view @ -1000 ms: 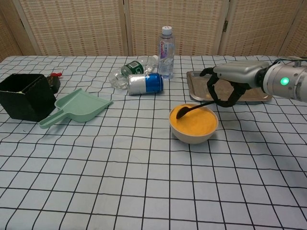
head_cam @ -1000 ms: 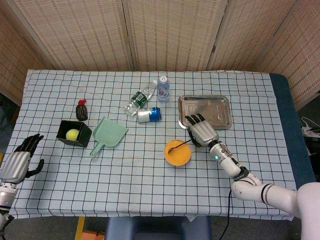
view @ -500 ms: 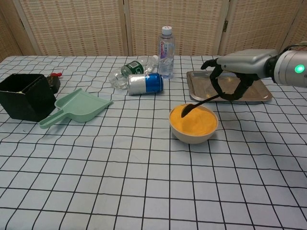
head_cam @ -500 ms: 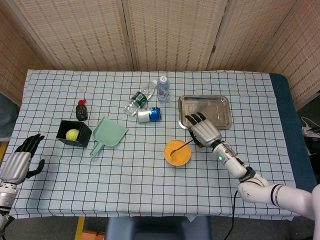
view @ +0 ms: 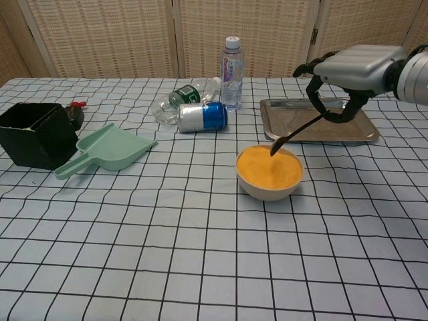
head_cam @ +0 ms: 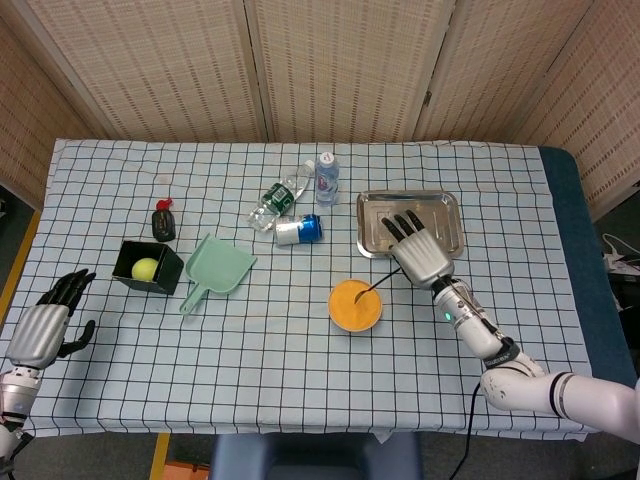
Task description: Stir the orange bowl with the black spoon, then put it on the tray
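Your right hand (view: 341,80) grips the black spoon (view: 294,132), tip just over the orange bowl (view: 269,172), lifted only briefly between stirs. Left hand (head_cam: 45,325) idle, holding nothing.

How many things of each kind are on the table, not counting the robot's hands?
Bottles: 3: upright water bottle, lying clear bottle, small dark bottle
Cans: 1: blue can
Bowls: 1: orange bowl
Spoons: 1: black spoon
Trays: 1: metal tray
Dustpans: 1: green dustpan
Boxes: 1: black box
Balls: 1: yellow ball
Total: 10
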You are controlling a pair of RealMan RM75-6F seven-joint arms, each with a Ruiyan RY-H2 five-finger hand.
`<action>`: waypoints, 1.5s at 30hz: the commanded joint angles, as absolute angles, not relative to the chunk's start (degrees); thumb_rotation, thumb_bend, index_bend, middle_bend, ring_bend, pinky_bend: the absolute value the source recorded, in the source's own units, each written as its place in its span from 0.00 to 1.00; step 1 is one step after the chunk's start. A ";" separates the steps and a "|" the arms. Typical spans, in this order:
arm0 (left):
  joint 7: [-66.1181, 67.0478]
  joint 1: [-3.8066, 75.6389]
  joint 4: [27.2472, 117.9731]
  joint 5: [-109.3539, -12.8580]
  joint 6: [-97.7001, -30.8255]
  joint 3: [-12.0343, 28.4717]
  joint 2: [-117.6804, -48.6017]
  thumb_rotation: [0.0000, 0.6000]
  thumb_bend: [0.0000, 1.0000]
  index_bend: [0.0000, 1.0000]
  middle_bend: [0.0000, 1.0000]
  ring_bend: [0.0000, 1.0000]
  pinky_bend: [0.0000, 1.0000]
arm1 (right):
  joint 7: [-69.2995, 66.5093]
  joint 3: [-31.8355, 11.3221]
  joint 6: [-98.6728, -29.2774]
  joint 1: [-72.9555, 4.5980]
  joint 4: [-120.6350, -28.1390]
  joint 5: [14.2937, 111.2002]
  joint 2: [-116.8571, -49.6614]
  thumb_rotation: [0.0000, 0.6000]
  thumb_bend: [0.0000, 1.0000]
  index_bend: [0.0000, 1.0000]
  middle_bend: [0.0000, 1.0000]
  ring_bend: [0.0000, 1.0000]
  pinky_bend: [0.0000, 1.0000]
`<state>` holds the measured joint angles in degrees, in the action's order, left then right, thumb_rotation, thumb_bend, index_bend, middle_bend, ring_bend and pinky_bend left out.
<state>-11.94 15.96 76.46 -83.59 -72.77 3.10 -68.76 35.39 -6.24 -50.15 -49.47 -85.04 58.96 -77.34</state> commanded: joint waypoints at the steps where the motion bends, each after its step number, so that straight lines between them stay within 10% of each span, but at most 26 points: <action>1: -12.14 15.94 76.42 -83.53 -72.75 3.12 -68.68 1.00 0.48 0.00 0.00 0.00 0.21 | 37.05 -6.04 -51.03 -49.99 -83.53 58.42 -78.92 1.00 0.85 0.84 0.05 0.00 0.00; 45: -13.29 15.62 76.82 -84.09 -73.57 2.89 -67.95 1.00 0.48 0.00 0.00 0.00 0.21 | 38.31 -5.57 -53.81 -50.30 -84.81 54.14 -81.56 1.00 0.95 0.97 0.09 0.00 0.00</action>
<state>-13.29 15.61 76.82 -84.08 -73.56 2.89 -67.95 39.03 -5.39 -52.75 -50.62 -86.17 52.97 -80.40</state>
